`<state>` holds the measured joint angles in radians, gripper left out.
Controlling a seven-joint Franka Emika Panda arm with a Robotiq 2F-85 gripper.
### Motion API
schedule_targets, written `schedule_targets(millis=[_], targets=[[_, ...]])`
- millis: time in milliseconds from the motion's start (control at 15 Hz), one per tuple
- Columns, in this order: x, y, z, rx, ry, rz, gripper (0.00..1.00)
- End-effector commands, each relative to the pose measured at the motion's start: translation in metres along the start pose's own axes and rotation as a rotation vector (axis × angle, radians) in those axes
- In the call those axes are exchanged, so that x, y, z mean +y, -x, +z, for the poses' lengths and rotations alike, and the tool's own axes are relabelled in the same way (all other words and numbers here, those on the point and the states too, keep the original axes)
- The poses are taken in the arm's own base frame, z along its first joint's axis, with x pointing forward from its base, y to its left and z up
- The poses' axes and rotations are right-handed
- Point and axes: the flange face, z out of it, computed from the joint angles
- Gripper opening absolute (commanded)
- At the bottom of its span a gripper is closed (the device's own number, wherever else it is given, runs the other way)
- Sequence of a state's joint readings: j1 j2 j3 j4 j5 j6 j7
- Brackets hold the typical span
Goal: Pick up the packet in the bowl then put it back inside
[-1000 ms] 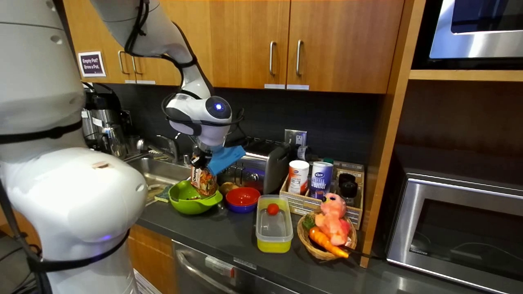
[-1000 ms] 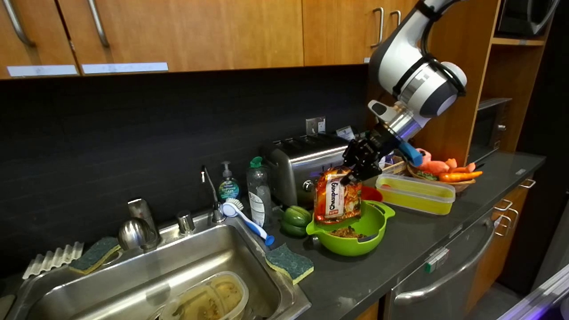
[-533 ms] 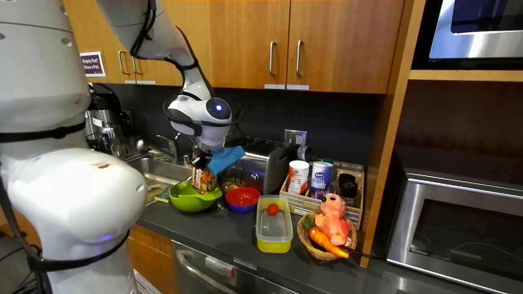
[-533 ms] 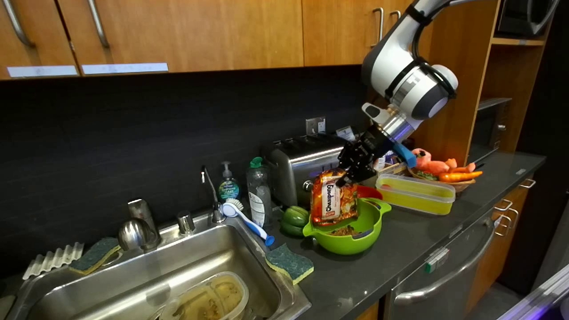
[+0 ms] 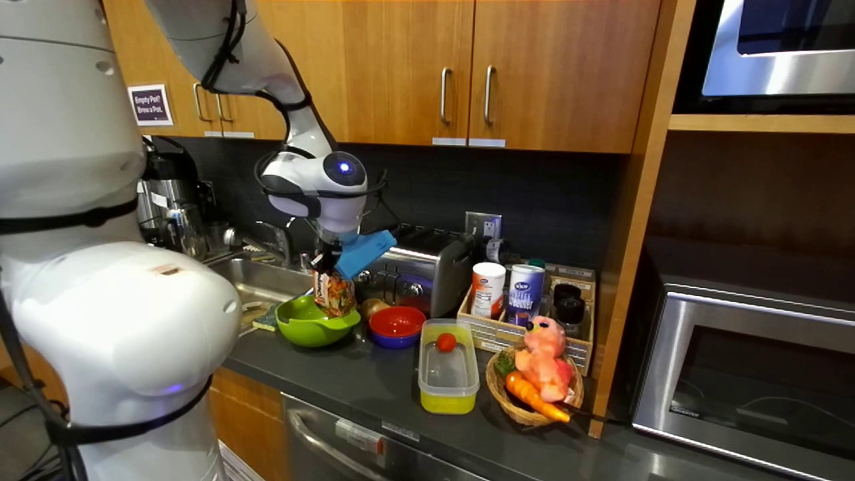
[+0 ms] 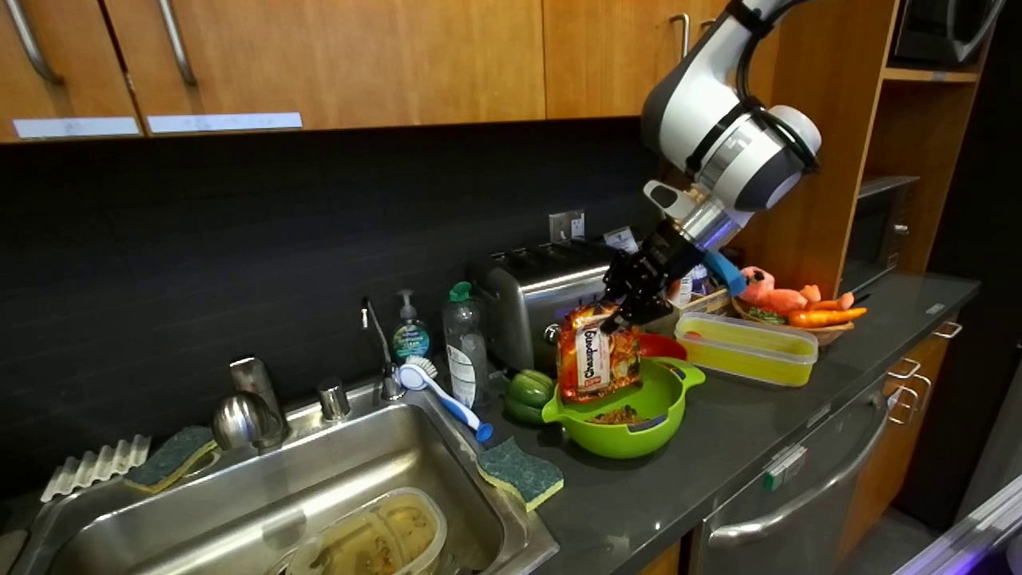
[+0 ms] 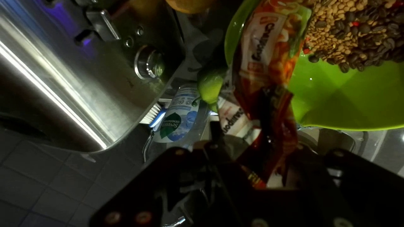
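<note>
The packet (image 6: 595, 363) is a shiny orange-red noodle pack with a white label. It stands nearly upright with its lower end inside the green bowl (image 6: 631, 446), near the bowl's sink-side rim. My gripper (image 6: 621, 311) is at the packet's top corner. In the wrist view the upper part of the packet (image 7: 268, 53) runs between the two fingers, which stand well apart around it. Both packet (image 5: 335, 298) and bowl (image 5: 310, 332) show in the other exterior picture too. Dark seeds or beans (image 7: 350, 34) lie in the bowl. The exact finger contact is dark and hard to see.
A steel toaster (image 6: 543, 295) stands just behind the bowl. A green pepper-like vegetable (image 6: 528, 397), a clear bottle (image 6: 465, 351) and a sponge (image 6: 520, 473) sit by the sink (image 6: 447, 431). Red and blue bowls (image 5: 397, 323) and a yellow container (image 5: 447, 384) are on the far side.
Over the last second my gripper, the packet and the bowl have shifted slightly toward the sink. In the last half second the wrist has tilted and risen a little; the packet has hardly moved.
</note>
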<state>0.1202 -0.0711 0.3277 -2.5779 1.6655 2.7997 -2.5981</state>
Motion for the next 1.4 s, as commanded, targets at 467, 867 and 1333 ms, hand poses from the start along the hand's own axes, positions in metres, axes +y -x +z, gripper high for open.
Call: schedule_targets(millis=[467, 867, 1333], targets=[[-0.015, -0.025, -0.018, -0.107, 0.062, -0.117, 0.12], [-0.019, -0.021, -0.005, -0.082, 0.019, -0.096, 0.37], [-0.02, -0.021, -0.004, -0.077, 0.015, -0.096, 0.37]])
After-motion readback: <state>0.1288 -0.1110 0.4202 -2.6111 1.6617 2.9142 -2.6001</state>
